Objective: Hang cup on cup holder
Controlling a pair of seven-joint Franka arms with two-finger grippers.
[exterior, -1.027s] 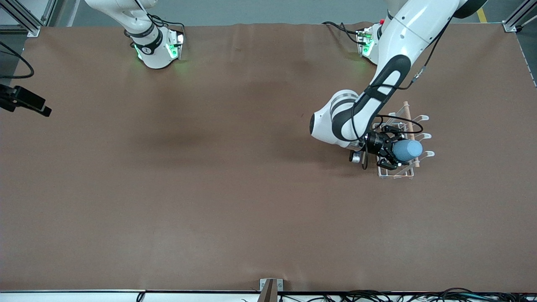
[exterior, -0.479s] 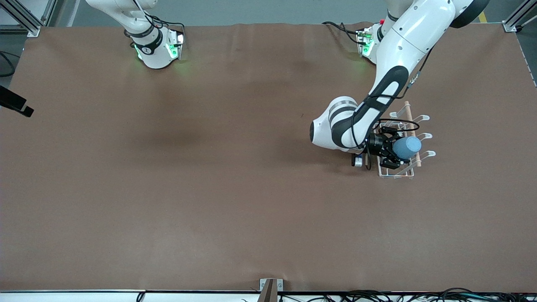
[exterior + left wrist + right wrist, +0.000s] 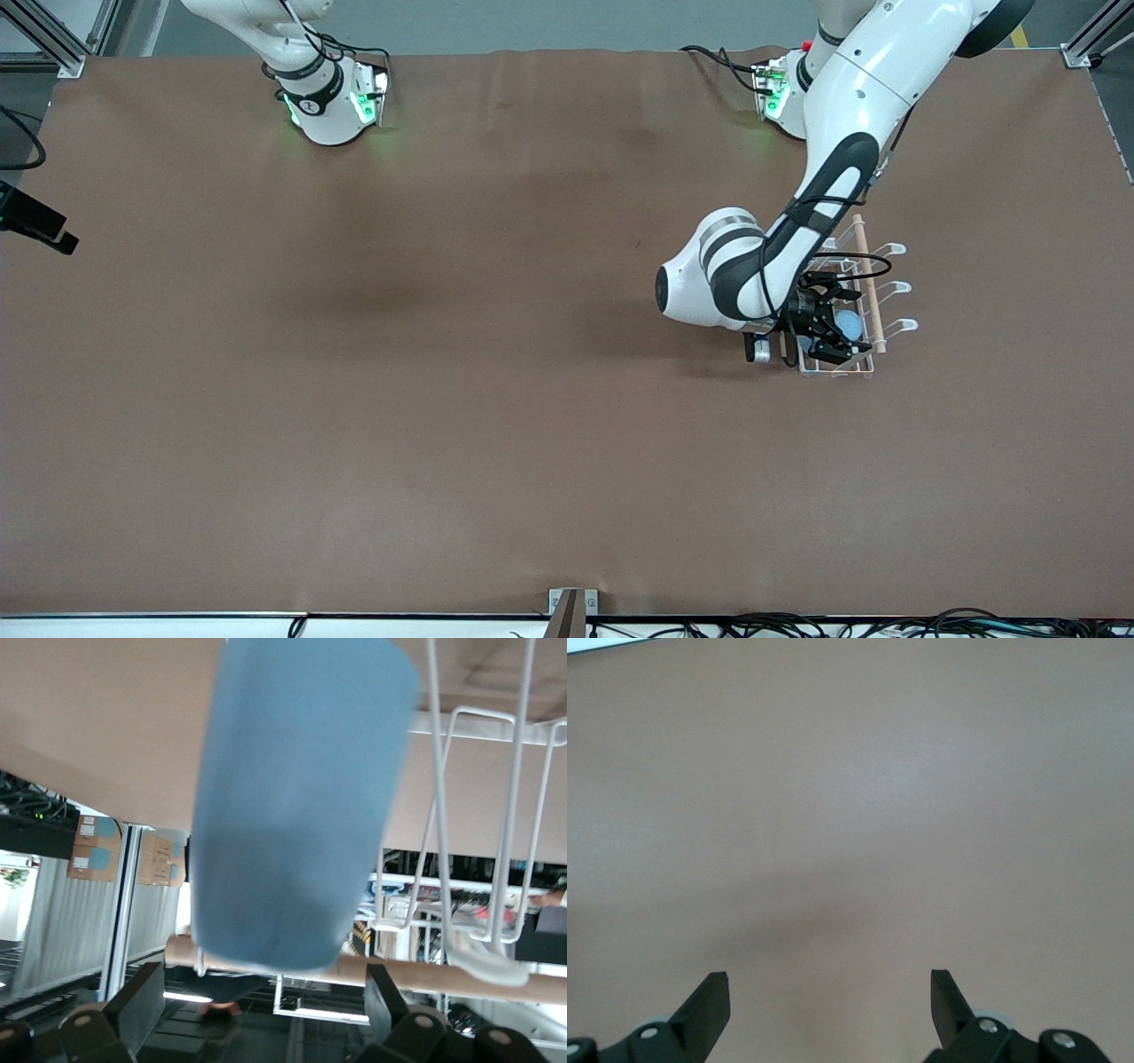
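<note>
**Cup at the rack, my left jaws spread wide of it**

My left gripper is low over the cup holder, jaws open, and the cup lies between them with a gap on each side, touching neither. I judge it is resting on a prong, so hanging looks about done, though the prong itself is hidden. Next I should draw straight back along the cup's axis without closing. The white wire loops run just beside one jaw and the wooden rod crosses close under both, so sideways room is tight. The desk away from the rack is open. My right gripper waits over bare desk, jaws open.
</note>
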